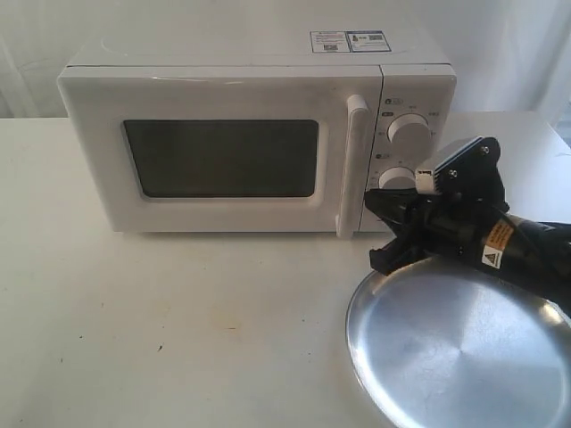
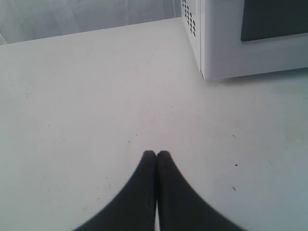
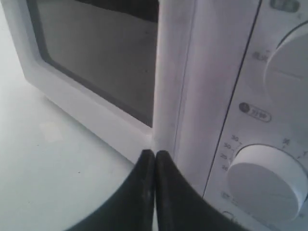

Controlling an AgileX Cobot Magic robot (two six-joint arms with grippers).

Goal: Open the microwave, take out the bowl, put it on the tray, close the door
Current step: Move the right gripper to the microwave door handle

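Note:
The white microwave (image 1: 232, 152) stands at the back of the table with its door (image 1: 223, 159) closed, so the bowl is hidden. My right gripper (image 1: 373, 201) is shut and empty. Its tips sit just right of the lower part of the vertical bar handle (image 1: 355, 165). In the right wrist view the shut gripper (image 3: 155, 153) points at the foot of the handle (image 3: 168, 72), beside the dark window (image 3: 96, 53). The steel tray (image 1: 455, 348) lies at the front right under that arm. My left gripper (image 2: 156, 154) is shut over bare table, short of the microwave's left corner (image 2: 221, 43).
Two round knobs (image 1: 409, 134) are on the control panel right of the handle, and the lower knob (image 3: 269, 178) is close to my right gripper. The white table (image 1: 178, 312) stretches to the front and left. A white curtain hangs behind.

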